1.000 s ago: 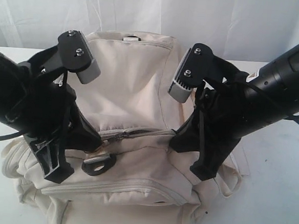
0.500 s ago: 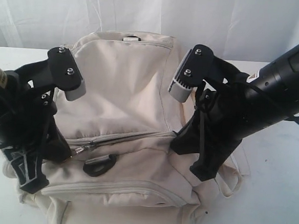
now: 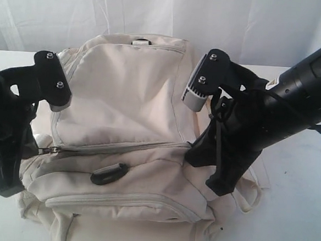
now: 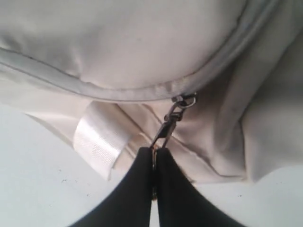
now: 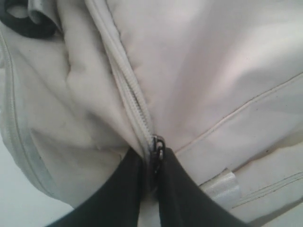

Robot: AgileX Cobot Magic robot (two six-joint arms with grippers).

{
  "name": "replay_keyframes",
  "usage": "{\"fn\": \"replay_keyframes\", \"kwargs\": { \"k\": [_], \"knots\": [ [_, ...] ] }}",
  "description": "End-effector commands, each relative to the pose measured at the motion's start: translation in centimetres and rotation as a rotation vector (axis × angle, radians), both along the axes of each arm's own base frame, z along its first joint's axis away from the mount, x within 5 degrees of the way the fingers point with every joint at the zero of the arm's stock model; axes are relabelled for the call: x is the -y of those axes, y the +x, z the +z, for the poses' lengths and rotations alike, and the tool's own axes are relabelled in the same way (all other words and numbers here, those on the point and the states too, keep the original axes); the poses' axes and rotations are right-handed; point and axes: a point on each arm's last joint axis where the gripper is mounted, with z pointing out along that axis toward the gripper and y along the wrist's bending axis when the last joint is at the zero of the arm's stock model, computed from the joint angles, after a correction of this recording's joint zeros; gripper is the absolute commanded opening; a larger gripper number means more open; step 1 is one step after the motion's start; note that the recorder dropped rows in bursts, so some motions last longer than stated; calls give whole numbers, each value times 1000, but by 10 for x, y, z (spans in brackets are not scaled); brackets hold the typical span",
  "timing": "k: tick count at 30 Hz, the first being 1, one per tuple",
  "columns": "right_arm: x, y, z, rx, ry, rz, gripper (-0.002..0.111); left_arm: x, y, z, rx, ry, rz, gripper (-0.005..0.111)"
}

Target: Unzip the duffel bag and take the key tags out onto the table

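Duffel bag (image 3: 128,107): cream fabric, lay on the white desk (image 3: 297,218) between two black arms. Left pincer (image 4: 155,155): fingers pressed together, clamped on the metal zipper pull (image 4: 169,124) at the bag's left side, pull drawn taut. Right pincer (image 5: 150,172): fingers nearly together, pinched on the zipper (image 5: 124,85) at its right end, against a metal slider (image 5: 158,144). Black loop (image 3: 109,173): rested on the front panel, just below the zipper.

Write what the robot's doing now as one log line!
left gripper: shut on zipper pull | right gripper: shut on duffel bag at its zipper | key tags: not in view
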Motion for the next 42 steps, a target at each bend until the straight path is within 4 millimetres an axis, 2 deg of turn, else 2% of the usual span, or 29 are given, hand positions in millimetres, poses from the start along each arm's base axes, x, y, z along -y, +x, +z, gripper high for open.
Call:
{"fn": "replay_keyframes", "kwargs": {
  "k": [1,6,8,10,14,17,19,21,22,25,28,34,39,42],
  "knots": [
    [5,-1,3,12,-26,6,0,-10,1,1,26,86,33,0],
    [4,0,4,-12,-7,-38,0,-9,5,3,74,77,26,0],
    [3,-2,4,-33,11,-44,6,-7,7,4,93,61,17,0],
    [1,-3,6,-54,39,-50,18,-6,7,4,103,60,0,0],
    [-1,-4,9,-68,73,-53,50,-2,9,6,131,10,-9,0],
    [1,-7,20,-5,91,-14,60,1,9,6,129,-33,-7,0],
    [4,-15,37,59,135,31,60,2,9,6,124,-40,-5,0],
    [7,-32,55,93,218,130,60,3,8,6,112,-58,0,0],
    [6,-47,65,120,268,209,60,5,7,6,104,-77,4,0],
    [-5,-70,73,160,312,289,60,5,7,6,104,-84,4,0],
    [-29,-87,59,256,251,401,60,5,7,6,104,-84,4,0],
    [-78,-108,6,351,20,508,59,5,7,6,102,-86,5,0],
    [-98,-102,-27,352,-101,459,53,5,7,6,102,-86,5,0],
    [-102,-94,-43,355,-192,418,42,5,7,6,102,-86,5,0]
  ]
}}
